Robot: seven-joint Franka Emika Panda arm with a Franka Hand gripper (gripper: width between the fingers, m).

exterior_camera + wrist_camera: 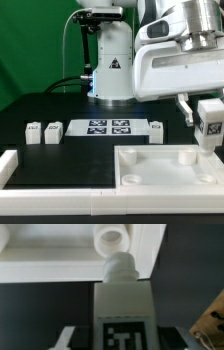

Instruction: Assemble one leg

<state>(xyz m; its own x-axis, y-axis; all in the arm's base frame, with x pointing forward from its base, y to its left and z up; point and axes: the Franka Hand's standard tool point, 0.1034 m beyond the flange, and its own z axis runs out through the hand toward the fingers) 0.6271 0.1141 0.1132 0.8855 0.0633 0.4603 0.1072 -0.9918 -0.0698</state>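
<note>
The gripper [207,108] is closed on a leg [211,128] at the exterior view's right edge. It holds the leg upright over the panel [150,165], probably so its peg lines up with the corner hole [112,236]. The leg sits between the fingers and hangs just below them.

The hand [208,108] points down, fingers clamped on the leg [211,128].

The arm [150,25] is glossy white, built of rounded casings with darker seams. Its base column [110,45] carries a black triangular sticker [116,64], with a blue glow [93,75] below and to the left of it. A thin pale cable [66,45] arcs alongside. The gripper [208,125] has a broad white housing.
</note>
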